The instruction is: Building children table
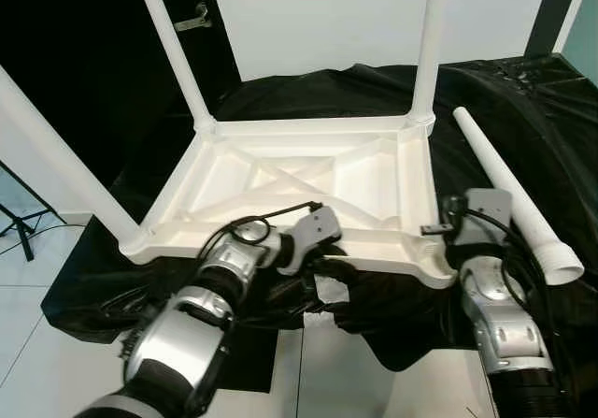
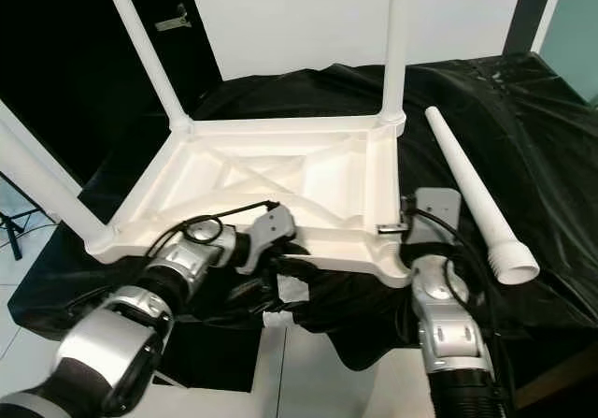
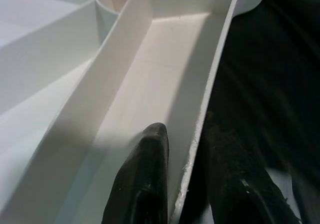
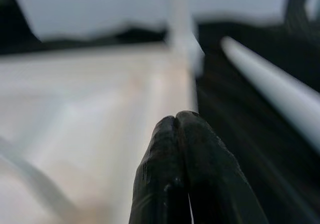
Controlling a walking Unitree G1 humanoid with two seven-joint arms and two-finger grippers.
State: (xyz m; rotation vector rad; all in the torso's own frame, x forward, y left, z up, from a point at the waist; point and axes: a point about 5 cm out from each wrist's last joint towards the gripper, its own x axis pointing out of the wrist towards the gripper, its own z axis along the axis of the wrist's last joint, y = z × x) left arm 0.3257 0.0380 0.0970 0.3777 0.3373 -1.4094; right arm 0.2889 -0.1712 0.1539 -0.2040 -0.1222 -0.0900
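A white plastic table top (image 1: 280,170) lies upside down on a black cloth. Three white legs stand in it: one at the back left (image 1: 173,39), one at the back right (image 1: 428,44), one at the front left (image 1: 56,161). A loose leg (image 1: 509,194) lies on the cloth to the right. My left gripper (image 3: 187,139) is open around the table's near rim (image 1: 374,250), one finger (image 3: 147,174) inside and one outside. My right gripper (image 4: 175,121) is shut with nothing in it, by the front right corner (image 1: 439,268).
The black cloth (image 1: 523,109) covers the low platform and hangs over its near edge. White floor tiles (image 1: 56,362) lie in front and to the left. A tripod foot (image 1: 19,222) stands at the left, and a white wall (image 1: 318,16) is behind.
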